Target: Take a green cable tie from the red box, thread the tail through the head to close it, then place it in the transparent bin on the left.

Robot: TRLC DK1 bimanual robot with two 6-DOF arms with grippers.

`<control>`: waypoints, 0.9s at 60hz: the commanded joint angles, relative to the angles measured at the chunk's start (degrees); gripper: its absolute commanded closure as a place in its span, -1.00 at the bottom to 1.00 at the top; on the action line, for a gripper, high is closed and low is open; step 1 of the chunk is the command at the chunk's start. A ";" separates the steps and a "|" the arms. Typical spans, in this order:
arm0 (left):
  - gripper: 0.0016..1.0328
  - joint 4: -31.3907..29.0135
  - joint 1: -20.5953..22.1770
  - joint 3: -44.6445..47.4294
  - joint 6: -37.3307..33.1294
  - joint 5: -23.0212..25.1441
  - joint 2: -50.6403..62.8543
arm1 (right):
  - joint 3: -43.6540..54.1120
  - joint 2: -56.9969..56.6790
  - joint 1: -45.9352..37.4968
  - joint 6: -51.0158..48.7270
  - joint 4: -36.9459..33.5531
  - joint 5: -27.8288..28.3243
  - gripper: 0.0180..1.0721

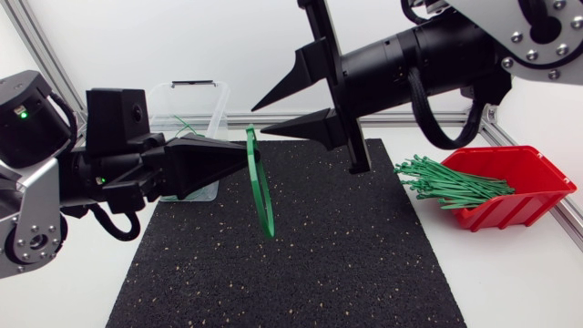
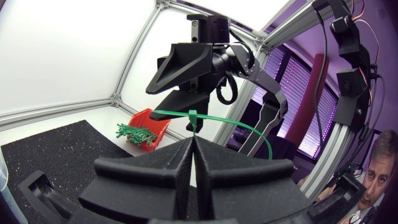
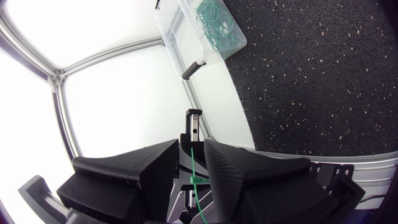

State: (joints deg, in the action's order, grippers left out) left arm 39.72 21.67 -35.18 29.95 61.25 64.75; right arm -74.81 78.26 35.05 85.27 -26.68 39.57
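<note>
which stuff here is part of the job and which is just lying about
Job: tie in shut left end effector, open right end effector, red box of spare ties, bin.
Lying about: mat, table.

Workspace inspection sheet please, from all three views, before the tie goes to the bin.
Surface: black speckled mat on the white table.
Job's things: one green cable tie, looped, held up above the mat. The red box is at the right, with loose ties spilling over its front. The transparent bin is at the left, with finished ties inside.
Clutter: nothing seen.
Grippers: left gripper shut on the cable tie; right gripper open, close to the loop's top.
Cables: left arm's cable loop and right arm's cable loop, both apart from the tie.
Surroundings: nothing seen reaching over the table.
</note>
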 commanded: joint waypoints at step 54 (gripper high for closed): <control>0.93 0.97 -0.23 1.25 -0.51 0.80 -1.12 | -1.13 0.49 2.66 -1.69 -0.66 -1.87 0.89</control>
State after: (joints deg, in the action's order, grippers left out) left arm 39.72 21.56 -35.16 29.93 61.43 64.75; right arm -75.33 78.87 37.45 83.96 -26.79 38.06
